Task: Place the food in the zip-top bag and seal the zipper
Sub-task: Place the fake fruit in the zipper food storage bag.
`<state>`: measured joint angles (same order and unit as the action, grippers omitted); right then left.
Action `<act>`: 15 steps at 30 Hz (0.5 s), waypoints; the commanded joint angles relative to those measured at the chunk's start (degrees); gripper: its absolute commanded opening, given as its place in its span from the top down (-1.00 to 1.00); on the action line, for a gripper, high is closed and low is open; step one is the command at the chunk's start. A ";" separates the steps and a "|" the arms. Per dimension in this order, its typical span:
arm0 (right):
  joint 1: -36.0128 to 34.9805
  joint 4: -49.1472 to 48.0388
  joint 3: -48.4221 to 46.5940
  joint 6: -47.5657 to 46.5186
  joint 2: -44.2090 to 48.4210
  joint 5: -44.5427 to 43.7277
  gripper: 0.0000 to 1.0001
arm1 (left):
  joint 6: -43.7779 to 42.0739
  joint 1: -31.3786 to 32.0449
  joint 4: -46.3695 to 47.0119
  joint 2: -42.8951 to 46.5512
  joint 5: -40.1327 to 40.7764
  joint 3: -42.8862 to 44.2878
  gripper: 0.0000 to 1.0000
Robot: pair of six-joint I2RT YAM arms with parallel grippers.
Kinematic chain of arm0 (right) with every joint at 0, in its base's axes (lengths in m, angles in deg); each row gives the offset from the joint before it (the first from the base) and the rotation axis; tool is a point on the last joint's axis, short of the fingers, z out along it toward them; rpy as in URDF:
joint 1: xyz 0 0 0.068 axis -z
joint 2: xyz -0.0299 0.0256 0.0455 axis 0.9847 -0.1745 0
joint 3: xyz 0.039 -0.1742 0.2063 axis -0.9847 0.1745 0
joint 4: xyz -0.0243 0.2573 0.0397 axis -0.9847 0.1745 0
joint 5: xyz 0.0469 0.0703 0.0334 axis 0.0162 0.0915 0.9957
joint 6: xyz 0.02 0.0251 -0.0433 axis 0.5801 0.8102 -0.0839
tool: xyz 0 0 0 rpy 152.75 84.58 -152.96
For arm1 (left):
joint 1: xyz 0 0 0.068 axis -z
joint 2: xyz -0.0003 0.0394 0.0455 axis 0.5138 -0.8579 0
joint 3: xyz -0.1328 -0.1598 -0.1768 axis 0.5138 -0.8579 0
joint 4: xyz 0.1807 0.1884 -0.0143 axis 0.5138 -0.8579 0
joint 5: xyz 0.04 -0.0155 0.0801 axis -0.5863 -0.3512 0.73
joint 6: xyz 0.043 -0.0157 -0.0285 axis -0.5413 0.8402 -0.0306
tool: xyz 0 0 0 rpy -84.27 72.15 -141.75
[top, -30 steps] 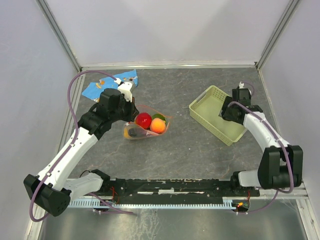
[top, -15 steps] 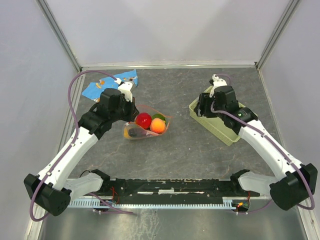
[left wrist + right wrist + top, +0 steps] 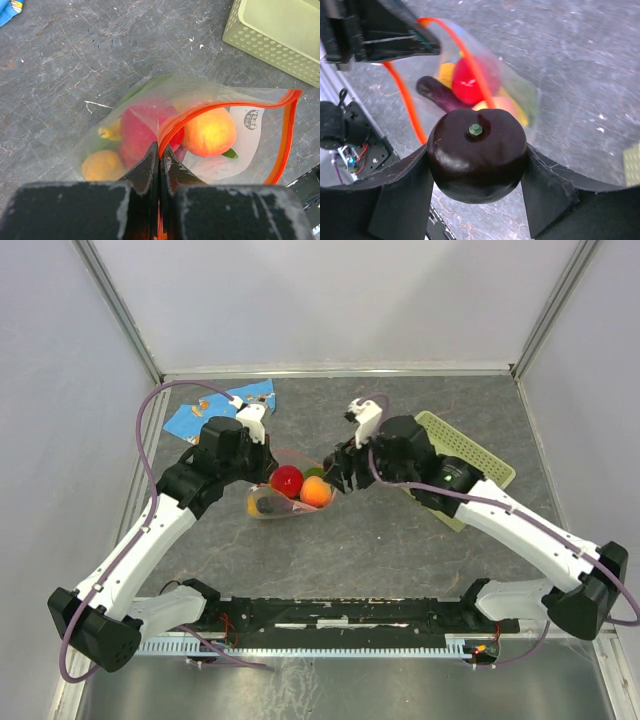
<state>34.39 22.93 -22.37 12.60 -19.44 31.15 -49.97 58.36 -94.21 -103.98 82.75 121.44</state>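
The clear zip-top bag (image 3: pixel 296 492) lies at centre left with its mouth open toward the right. Its red-orange zipper (image 3: pixel 284 135) stands parted. Inside are a red round fruit (image 3: pixel 287 480), a peach (image 3: pixel 316 492), a green leaf (image 3: pixel 318 473), an orange (image 3: pixel 102 165), a banana (image 3: pixel 110 132) and a dark eggplant (image 3: pixel 437 92). My left gripper (image 3: pixel 268 464) is shut on the zipper edge (image 3: pixel 160 150) and holds it up. My right gripper (image 3: pixel 340 468) is shut on a dark purple round fruit (image 3: pixel 476 150) with a green stem, just at the bag's mouth.
The pale green basket (image 3: pixel 482 455) stands to the right behind my right arm and shows in the left wrist view (image 3: pixel 280 40). A blue printed cloth (image 3: pixel 215 405) lies at the back left. The black arm rail (image 3: pixel 350 615) runs along the near edge.
My right arm has swung left from the basket to the bag's mouth, carrying the dark round fruit. My left gripper has stayed on the bag's zipper edge.
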 commanded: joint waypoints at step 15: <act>-8.05 -1.55 -13.01 -5.53 -17.11 -1.86 -0.44 | -1.81 -0.19 2.64 1.00 -1.11 0.02 0.95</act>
<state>26.54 22.17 -31.50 7.91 -35.16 32.90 -49.97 58.36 -94.21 -103.98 82.66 121.44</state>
